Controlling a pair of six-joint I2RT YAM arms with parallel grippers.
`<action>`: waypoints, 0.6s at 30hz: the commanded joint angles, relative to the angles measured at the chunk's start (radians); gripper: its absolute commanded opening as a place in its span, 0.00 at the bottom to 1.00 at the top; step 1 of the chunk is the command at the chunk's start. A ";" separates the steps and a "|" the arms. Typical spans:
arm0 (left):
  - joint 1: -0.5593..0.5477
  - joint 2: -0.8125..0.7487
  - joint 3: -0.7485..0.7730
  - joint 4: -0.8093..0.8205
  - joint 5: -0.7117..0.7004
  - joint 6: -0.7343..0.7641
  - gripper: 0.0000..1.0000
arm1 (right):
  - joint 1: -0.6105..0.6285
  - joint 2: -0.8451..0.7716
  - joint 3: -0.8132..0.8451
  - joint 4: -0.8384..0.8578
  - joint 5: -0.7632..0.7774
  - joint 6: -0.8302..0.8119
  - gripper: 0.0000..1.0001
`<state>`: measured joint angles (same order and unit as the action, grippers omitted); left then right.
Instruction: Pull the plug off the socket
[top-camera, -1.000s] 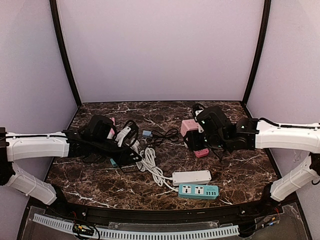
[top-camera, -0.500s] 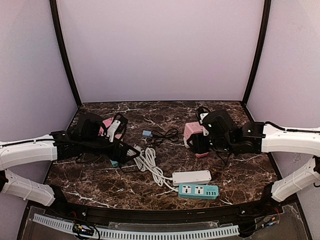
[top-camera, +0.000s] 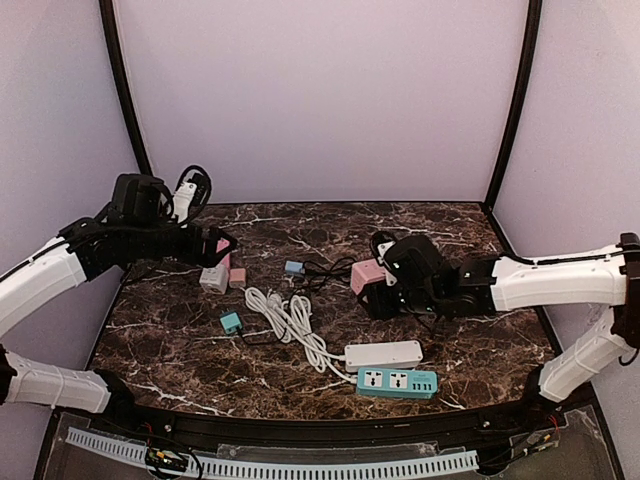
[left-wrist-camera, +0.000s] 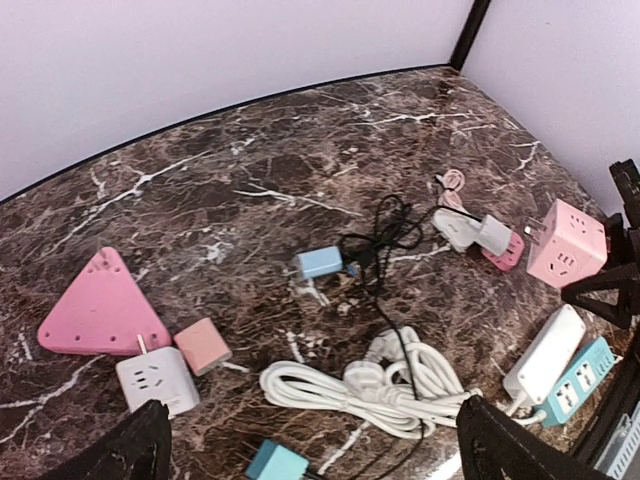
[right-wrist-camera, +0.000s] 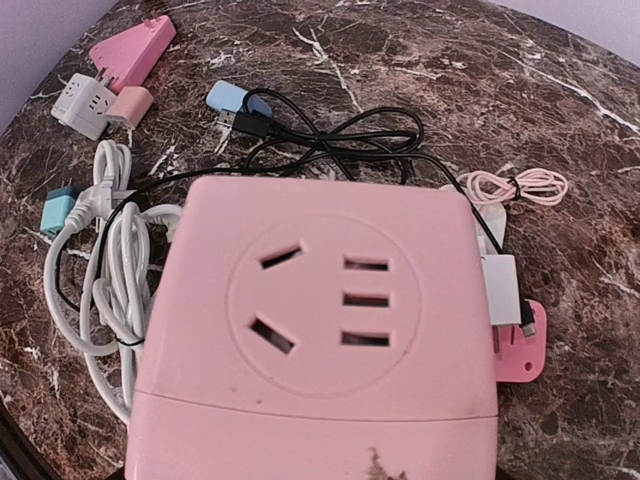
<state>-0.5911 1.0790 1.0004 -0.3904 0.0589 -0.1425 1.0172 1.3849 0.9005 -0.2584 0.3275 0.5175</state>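
Note:
My right gripper (top-camera: 374, 292) is shut on a pink cube socket (top-camera: 362, 272), held well above the table right of centre. In the right wrist view the socket (right-wrist-camera: 320, 330) fills the frame, its facing outlets are empty, and my fingers are hidden. A white plug (right-wrist-camera: 497, 280) with a coiled pink cable lies on the table beside it. My left gripper (top-camera: 222, 246) hangs open, raised at the back left, with nothing between its fingertips (left-wrist-camera: 510, 450). Below it a white cube adapter (left-wrist-camera: 155, 385) and a small pink plug (left-wrist-camera: 203, 346) lie side by side.
A pink triangular socket (left-wrist-camera: 100, 308) lies at the far left. A coiled white cable (top-camera: 290, 320) runs to a white power strip (top-camera: 383, 353), with a teal strip (top-camera: 397, 383) in front. A blue plug (top-camera: 294, 267) with black cable and a teal plug (top-camera: 231, 321) sit mid-table.
My left gripper opened, let go of the white adapter and rose toward the back left; the adapter now lies on the table. My right gripper drifted slightly left with the pink socket.

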 joint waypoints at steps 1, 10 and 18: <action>0.082 -0.001 -0.020 -0.009 -0.010 0.076 0.99 | -0.010 0.110 0.010 0.199 -0.023 -0.062 0.00; 0.216 -0.069 -0.147 0.137 0.000 0.043 0.99 | -0.037 0.283 0.063 0.204 0.006 -0.049 0.00; 0.231 -0.073 -0.149 0.137 -0.005 0.044 0.99 | -0.053 0.386 0.106 0.197 -0.009 -0.046 0.00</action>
<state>-0.3683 1.0245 0.8658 -0.2749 0.0601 -0.1009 0.9810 1.7302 0.9611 -0.1047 0.3134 0.4751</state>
